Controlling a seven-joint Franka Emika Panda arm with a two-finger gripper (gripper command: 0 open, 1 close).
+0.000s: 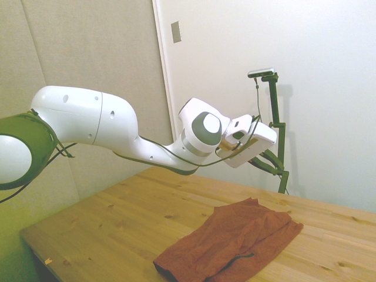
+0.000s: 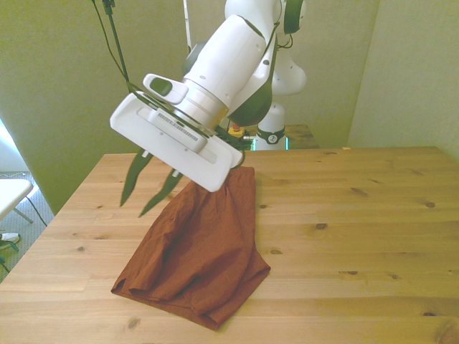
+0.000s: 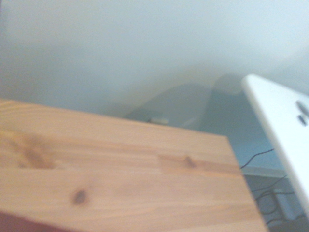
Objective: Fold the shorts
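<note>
Rumpled on the wooden table (image 2: 344,215): the rust-orange shorts (image 2: 197,247), toward the front view's left, near edge close to the table's front. Above the far end, clear of the cloth, the gripper (image 2: 152,188), tilted, dark fingers (image 2: 134,179) spread apart, nothing between them. Beyond, white arm (image 1: 106,126), pale walls.

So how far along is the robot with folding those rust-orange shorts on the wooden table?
The rust-orange fabric shorts lie wrinkled on the wooden table, seemingly folded over once, though that is hard to confirm. Nothing is in hand: the white arm's gripper hangs open above them, holding nothing. Any further fold or tidying remains.
</note>
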